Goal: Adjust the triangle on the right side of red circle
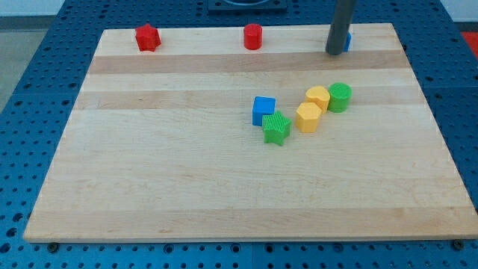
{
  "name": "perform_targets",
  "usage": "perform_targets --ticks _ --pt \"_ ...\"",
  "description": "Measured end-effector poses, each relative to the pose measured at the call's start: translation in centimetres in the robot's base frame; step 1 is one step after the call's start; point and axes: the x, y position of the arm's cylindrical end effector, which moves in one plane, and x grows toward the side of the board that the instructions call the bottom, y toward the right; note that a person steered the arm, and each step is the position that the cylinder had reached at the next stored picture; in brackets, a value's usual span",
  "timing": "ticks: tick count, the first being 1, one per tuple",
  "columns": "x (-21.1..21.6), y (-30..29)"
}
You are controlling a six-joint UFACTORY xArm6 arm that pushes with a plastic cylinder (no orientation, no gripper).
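Observation:
A red circle block stands near the top edge of the board, at the middle. To its right, my rod comes down from the view's top and my tip rests on the board. A blue block, its shape mostly hidden by the rod, peeks out just right of the tip and touches it or nearly so. The tip is about a hundred pixels right of the red circle.
A red star block sits at the top left. In the middle lie a blue cube, a green star, two yellow blocks and a green cylinder. The wooden board has edges all round.

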Motion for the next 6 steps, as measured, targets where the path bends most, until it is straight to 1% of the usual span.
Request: perform_targets --ticks 1,2,4,6 --pt "0.0 -2.6" --pt "-0.2 -3.3" --pt "-2.7 -1.4" --pt "-2.7 -0.5"
